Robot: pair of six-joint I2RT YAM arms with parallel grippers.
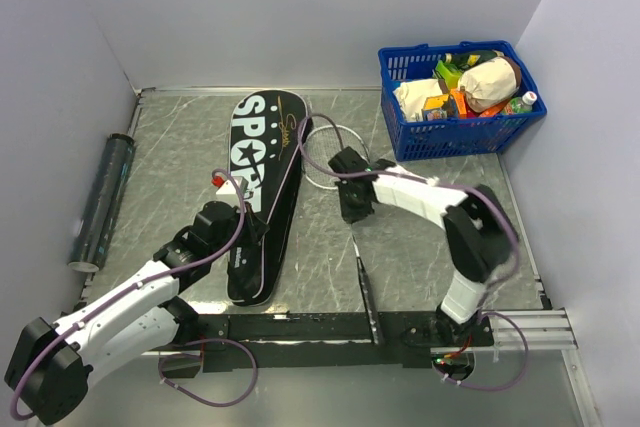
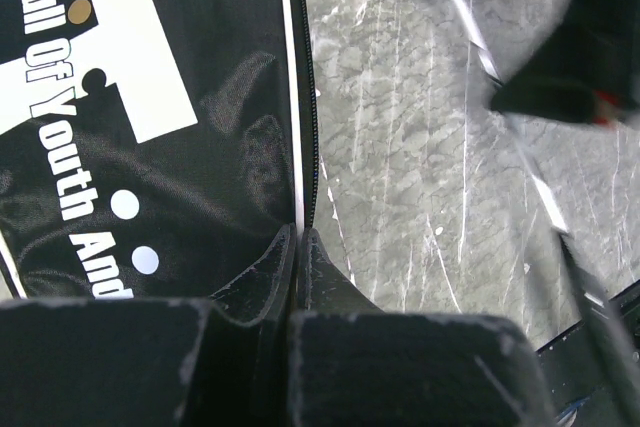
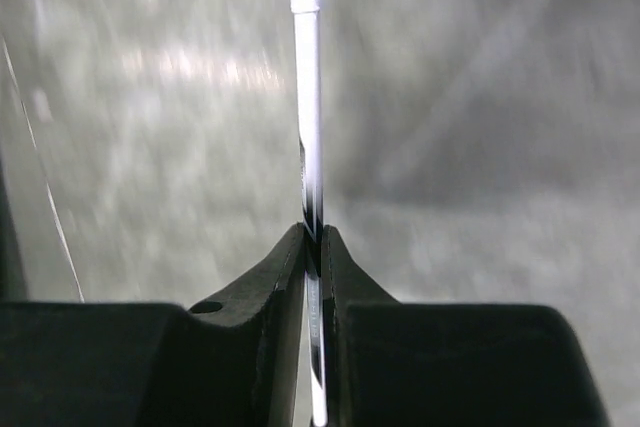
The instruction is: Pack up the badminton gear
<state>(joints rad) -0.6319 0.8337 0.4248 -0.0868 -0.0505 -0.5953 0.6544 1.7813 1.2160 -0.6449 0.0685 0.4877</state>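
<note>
Closer, racket shaft (image 3: 308,97) between right jaws.

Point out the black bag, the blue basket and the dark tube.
black bag (image 1: 262,152): top view, lettered panel
blue basket (image 1: 450,137): top view, front wall
dark tube (image 1: 101,200): top view, mid-length

You see a grey marbled tabletop (image 1: 180,137), pale walls (image 1: 300,7) at 9, 12 and 3 o'clock, black rail (image 1: 300,327) at 6.
</note>
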